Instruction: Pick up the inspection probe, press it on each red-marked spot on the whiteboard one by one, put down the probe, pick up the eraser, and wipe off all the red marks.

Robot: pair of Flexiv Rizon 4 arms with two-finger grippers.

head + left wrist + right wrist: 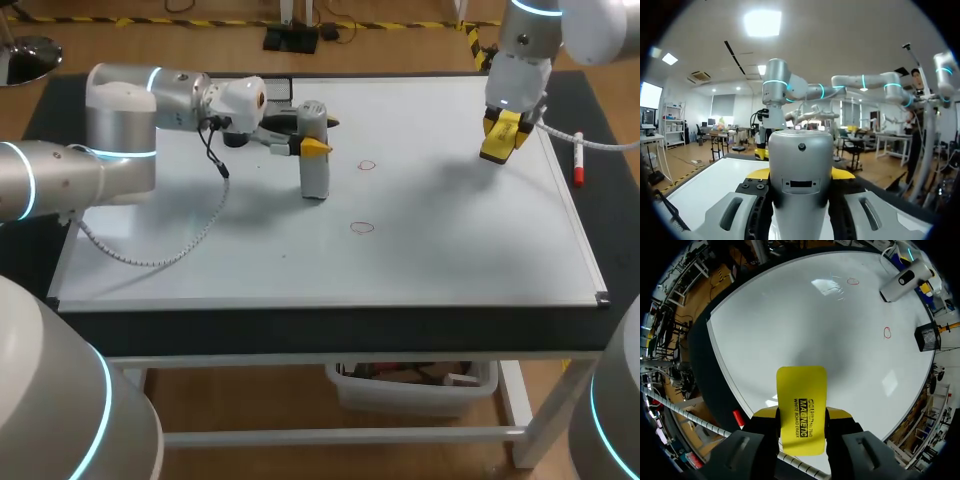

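Observation:
The grey cylindrical probe (315,175) stands upright on the whiteboard (450,250), its base a little left of the upper red circle (367,165). My left gripper (312,146) is shut on its upper part from the side. In the left wrist view the probe (801,165) fills the space between the yellow tips. A second red circle (362,228) lies nearer the front. My right gripper (502,130) hangs over the board's right part, shut on the yellow eraser (494,150). In the right wrist view the eraser (801,407) sticks out ahead of the fingers, with both circles (853,281) (887,332) and the probe (905,281) far ahead.
A red marker (578,160) lies on the dark table just off the board's right edge. A black mesh holder (926,337) stands at the board's far edge, left of the middle, behind my left arm. The left arm's cable (150,255) trails over the board's left part.

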